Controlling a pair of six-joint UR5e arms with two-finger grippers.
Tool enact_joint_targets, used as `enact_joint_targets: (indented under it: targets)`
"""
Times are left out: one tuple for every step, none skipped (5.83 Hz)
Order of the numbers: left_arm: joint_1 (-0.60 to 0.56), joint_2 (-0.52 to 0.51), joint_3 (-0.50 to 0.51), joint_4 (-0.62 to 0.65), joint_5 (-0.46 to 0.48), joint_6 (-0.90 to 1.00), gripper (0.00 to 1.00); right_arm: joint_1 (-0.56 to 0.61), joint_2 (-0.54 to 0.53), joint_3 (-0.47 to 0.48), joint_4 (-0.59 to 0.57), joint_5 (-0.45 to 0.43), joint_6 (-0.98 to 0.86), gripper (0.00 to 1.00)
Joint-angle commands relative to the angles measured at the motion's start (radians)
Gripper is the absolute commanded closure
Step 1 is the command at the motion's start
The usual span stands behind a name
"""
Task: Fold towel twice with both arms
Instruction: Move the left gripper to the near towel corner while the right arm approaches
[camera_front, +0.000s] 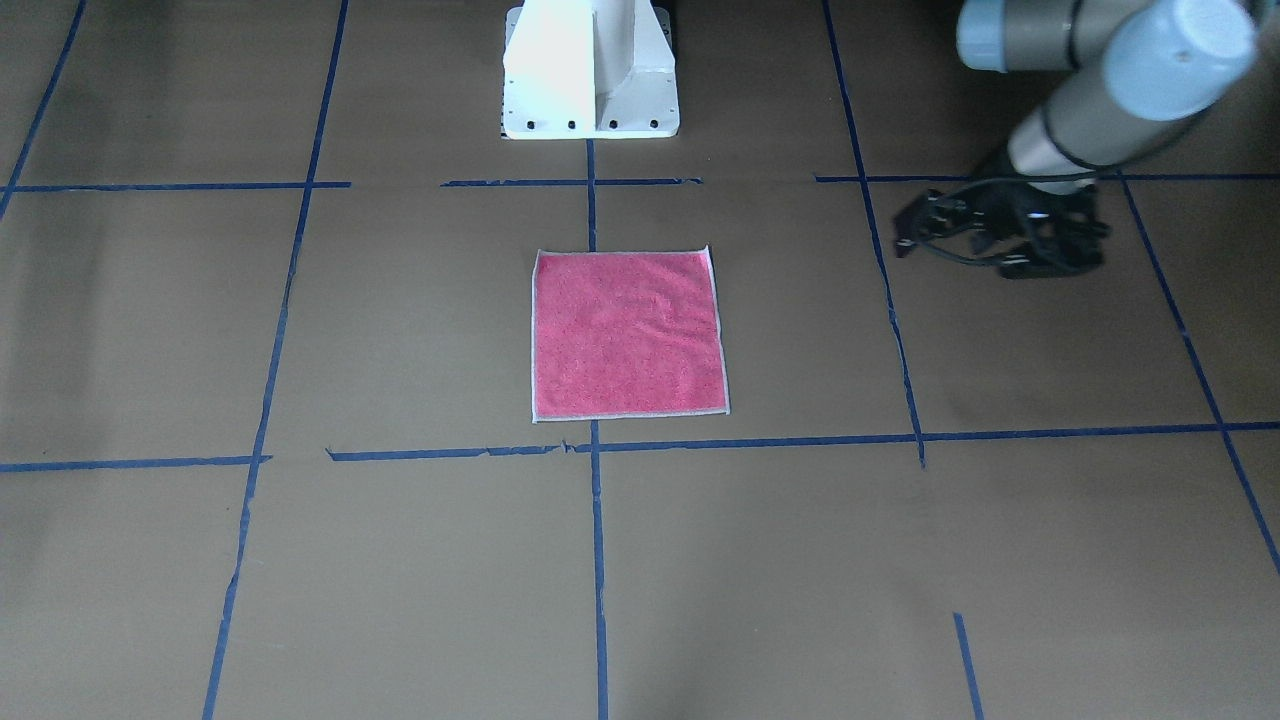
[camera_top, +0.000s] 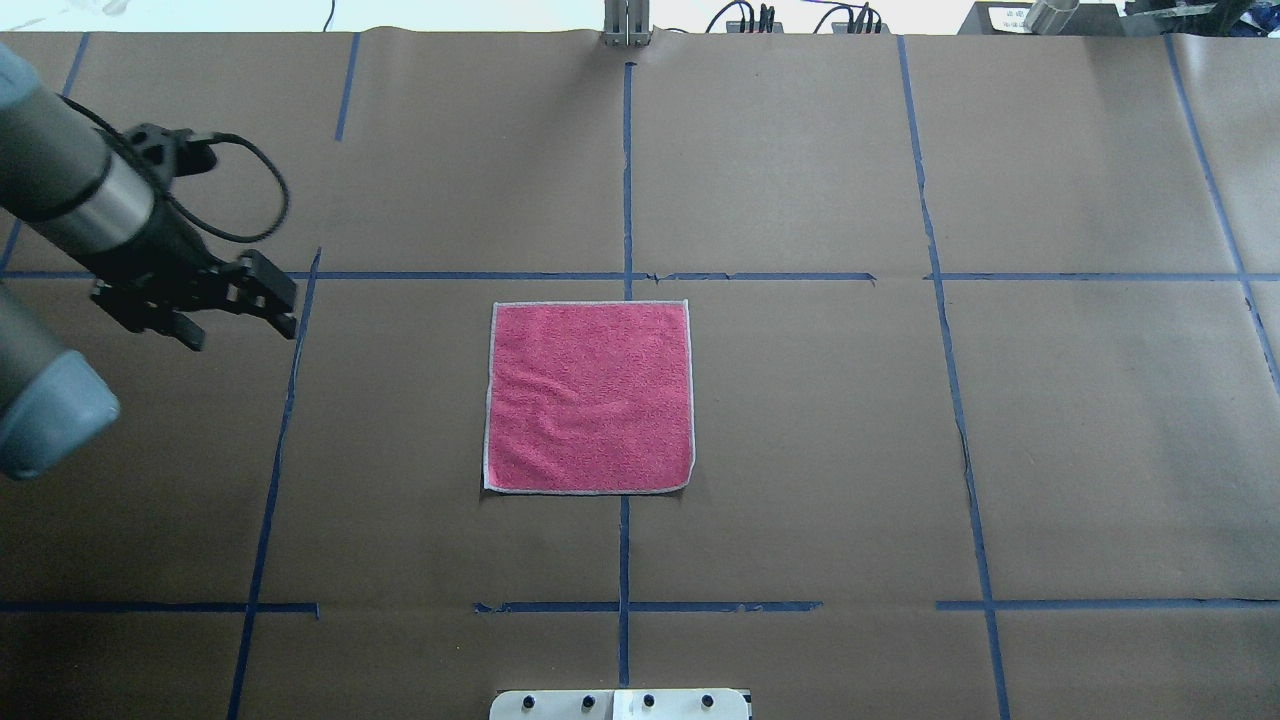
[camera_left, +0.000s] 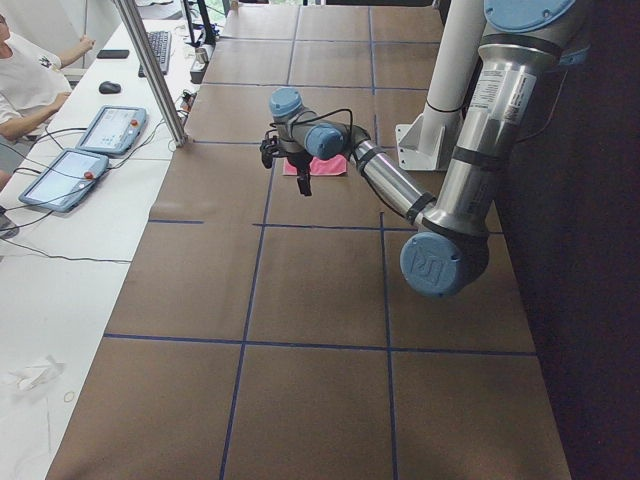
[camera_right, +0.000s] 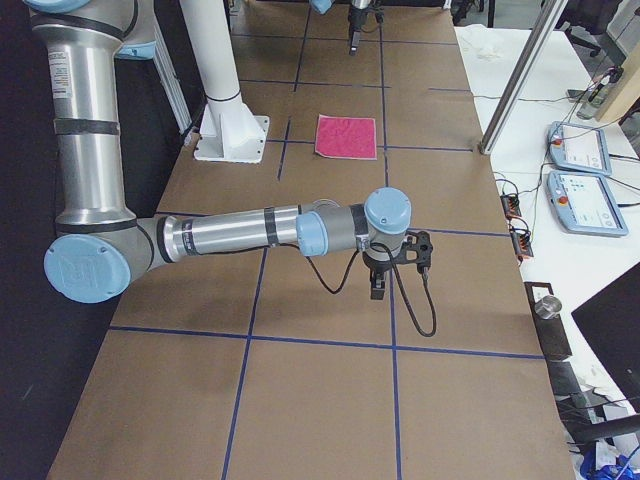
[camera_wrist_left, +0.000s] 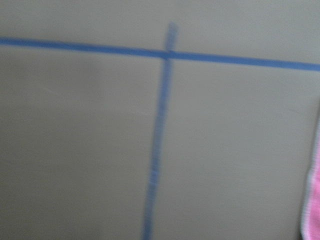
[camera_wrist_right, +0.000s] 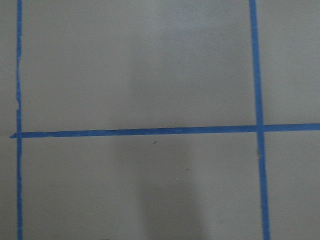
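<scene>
The towel (camera_top: 590, 395) lies flat and square at the table's middle, pink side up, with light grey edging; it also shows in the front view (camera_front: 628, 335). My left gripper (camera_top: 240, 322) hovers over the table well to the towel's left, jaws open and empty; in the front view it (camera_front: 958, 252) is on the right. The left wrist view shows only brown paper, blue tape and a strip of the towel (camera_wrist_left: 315, 200) at its right edge. My right gripper (camera_right: 378, 290) shows only in the exterior right view, far from the towel; it is open.
The table is covered in brown paper with a grid of blue tape lines (camera_top: 625, 275). The white pedestal base (camera_front: 590, 90) stands on the near side of the towel. An operators' desk with tablets (camera_right: 580, 175) and a metal post (camera_left: 150, 75) runs along the far side.
</scene>
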Motion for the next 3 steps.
enact_joint_targets:
  targets:
    - [0.194, -0.117, 0.012, -0.004, 0.132, -0.282, 0.00, -0.174, 0.034, 0.005, 0.274, -0.014, 0.448, 0.00]
    - [0.262, -0.125, 0.028, -0.058, 0.198, -0.379, 0.01, -0.237, 0.068, 0.023, 0.284, -0.017, 0.604, 0.00]
    - [0.304, -0.136, 0.092, -0.150, 0.248, -0.473, 0.08, -0.326, 0.077, 0.093, 0.284, -0.096, 0.700, 0.00]
